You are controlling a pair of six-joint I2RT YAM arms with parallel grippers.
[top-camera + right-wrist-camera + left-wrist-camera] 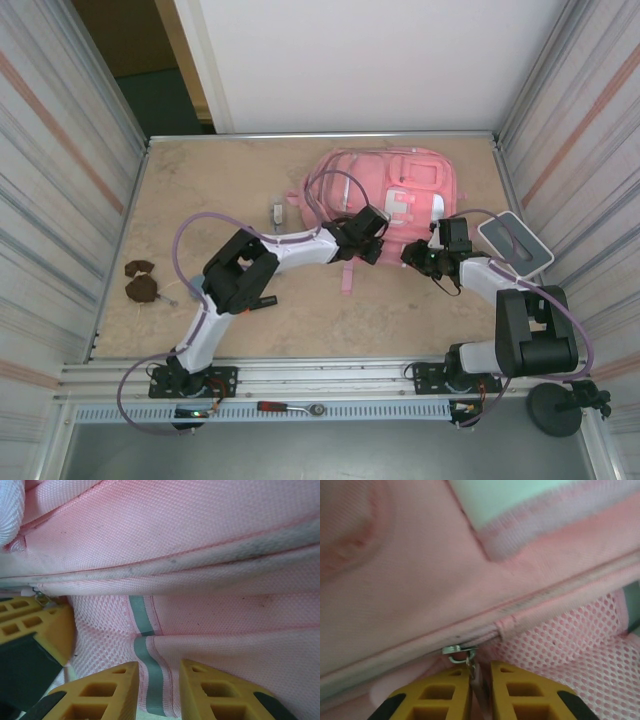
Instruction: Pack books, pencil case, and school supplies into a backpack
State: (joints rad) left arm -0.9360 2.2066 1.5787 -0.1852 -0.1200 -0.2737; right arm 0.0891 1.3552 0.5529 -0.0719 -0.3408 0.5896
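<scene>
On backpack [400,185] | left end effector [481,671] open around zipper pull [476,679] | right end effector [159,669] astride grey stripe [142,615], grip open

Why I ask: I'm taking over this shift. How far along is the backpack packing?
Done: hard to say; the backpack lies flat and its contents are hidden. In hand: nothing yet; the left fingers are open around a zip pull while the right fingers are open at the grey stripe beside its mesh. Remaining: a small pale thing on the table beside it may still need packing.
</scene>
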